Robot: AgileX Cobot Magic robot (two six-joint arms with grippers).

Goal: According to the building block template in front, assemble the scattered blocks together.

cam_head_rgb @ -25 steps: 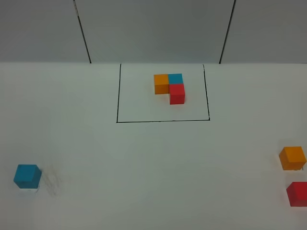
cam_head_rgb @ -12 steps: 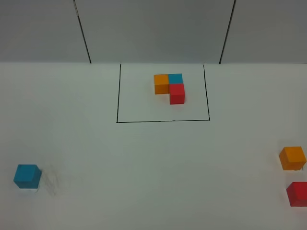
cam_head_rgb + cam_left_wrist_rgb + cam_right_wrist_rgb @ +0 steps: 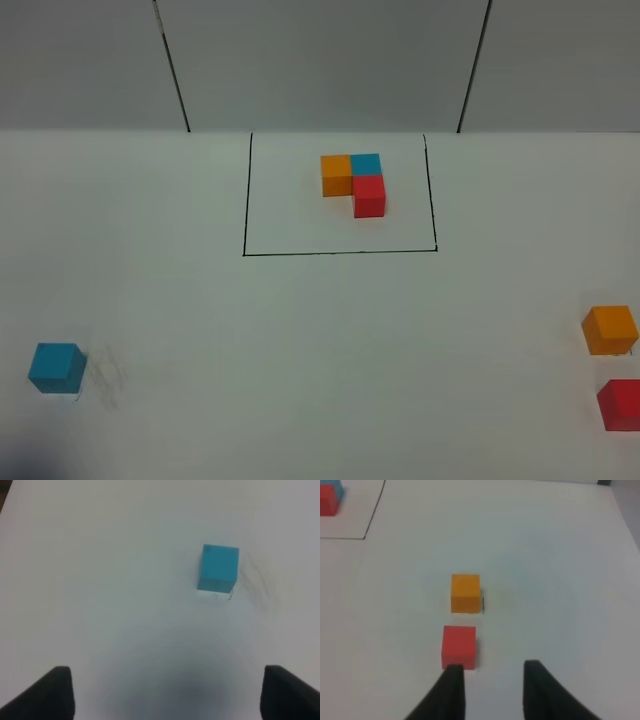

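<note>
white tabletop [image 3: 300, 350], grey wall panels [image 3: 320, 60], dark seams

We see a plain white surface [image 3: 300, 340] filling most of the exterior view, matte and evenly lit. Behind it stands a pale grey wall [image 3: 320, 60], split into panels by two thin dark seams, one on the left [image 3: 172, 65] and one on the right [image 3: 473, 65], each leaning slightly. Near the left edge, on the near side, we notice faint grey scuff marks [image 3: 105, 378] smeared on the surface; the left wrist view shows them too [image 3: 257, 580].
</note>
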